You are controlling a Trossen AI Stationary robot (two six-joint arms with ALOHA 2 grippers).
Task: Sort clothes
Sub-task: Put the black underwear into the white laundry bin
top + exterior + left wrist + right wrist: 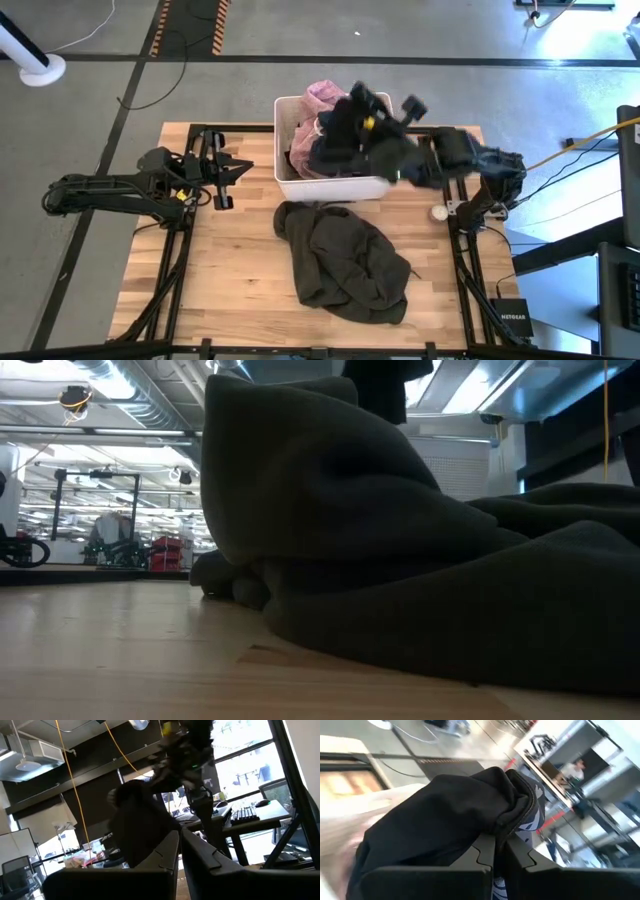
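Observation:
My right gripper (pixel 350 112) reaches over the white bin (pixel 375 186) and is shut on a black garment (pixel 338 140), which also shows in the right wrist view (pixel 445 815). A light pink garment (pixel 322 97) and other dark clothes lie in the bin. A large dark olive-brown garment (pixel 345 258) lies crumpled on the table in front of the bin and fills the low view (pixel 420 550). My left gripper (pixel 243 168) is shut and empty at the table's left, level with the bin. My right gripper pinches a bunched fold of the black garment (pixel 517 812) between its two fingers (pixel 480 852), several layers together. The garment hangs below the gripper, slack, as the left wrist view shows (pixel 140 830). Whether its lower end lies on the clothes in the bin, I cannot tell.
A small white round thing (pixel 438 211) lies on the table by the right arm's base. Bare wood shows left of the olive garment (pixel 230 270). Black frame rails run along the table's left and right sides.

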